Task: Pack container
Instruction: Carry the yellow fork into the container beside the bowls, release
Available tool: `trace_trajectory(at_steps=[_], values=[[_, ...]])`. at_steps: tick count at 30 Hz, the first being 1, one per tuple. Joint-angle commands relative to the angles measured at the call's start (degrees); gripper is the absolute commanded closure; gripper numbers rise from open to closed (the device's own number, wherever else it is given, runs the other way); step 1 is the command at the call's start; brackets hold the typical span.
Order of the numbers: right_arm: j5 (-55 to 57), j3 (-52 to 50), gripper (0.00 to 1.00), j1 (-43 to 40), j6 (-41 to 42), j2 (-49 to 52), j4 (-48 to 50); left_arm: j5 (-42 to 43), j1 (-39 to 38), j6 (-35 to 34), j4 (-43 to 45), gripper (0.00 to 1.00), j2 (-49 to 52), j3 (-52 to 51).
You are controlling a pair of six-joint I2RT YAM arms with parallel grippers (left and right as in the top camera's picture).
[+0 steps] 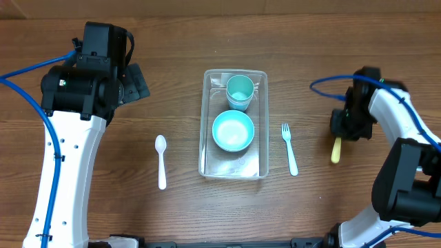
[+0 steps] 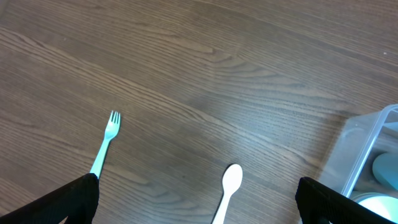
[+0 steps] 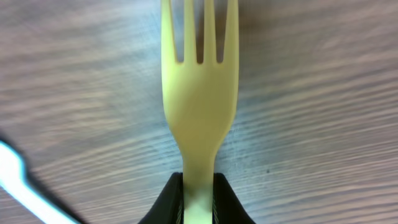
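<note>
A brown wood-grain table (image 1: 172,41) fills the overhead view. At upper left we see the left gripper (image 1: 138,83) hanging over bare wood, its jaws spread wide and holding nothing. To its right and lower in the frame, a white spoon (image 1: 161,160) lies with its scoop toward the top edge. In the centre stands the clear container (image 1: 234,167), its long side running top to bottom. Inside it we find a teal cup (image 1: 240,89) at the upper end and a teal bowl (image 1: 233,131) in the middle. Just beside its right wall lies a pale blue fork (image 1: 289,148), tines toward the top. At far right, the right gripper (image 3: 199,205) pinches the handle of a yellow fork (image 3: 199,106), whose tines point to the top of the wrist view.
</note>
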Motion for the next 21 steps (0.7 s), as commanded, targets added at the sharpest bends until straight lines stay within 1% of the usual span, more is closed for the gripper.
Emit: trace_trajectory(at_steps=[1, 5, 10, 13, 21], values=[[-3.17, 8.79, 0.96, 1.01, 0.02, -0.35, -3.02, -0.57, 0.24, -1.22, 0.07, 0.00, -0.31, 1.22], [-7.98, 17.79, 0.95, 3.91, 0.02, -0.35, -7.78, -0.55, 0.24, -1.22, 0.07, 0.00, -0.31, 1.22], [-9.16, 23.54, 0.95, 10.73, 0.04, -0.39, -11.91, -0.57, 0.24, -1.22, 0.07, 0.00, -0.31, 1.22], [-9.51, 24.26, 0.95, 15.26, 0.37, -0.39, -13.03, -0.55, 0.24, -1.22, 0.07, 0.00, -0.31, 1.22], [-10.10, 24.24, 0.95, 26.71, 5.05, -0.39, -15.54, -0.57, 0.24, -1.22, 0.07, 0.00, -0.31, 1.22]])
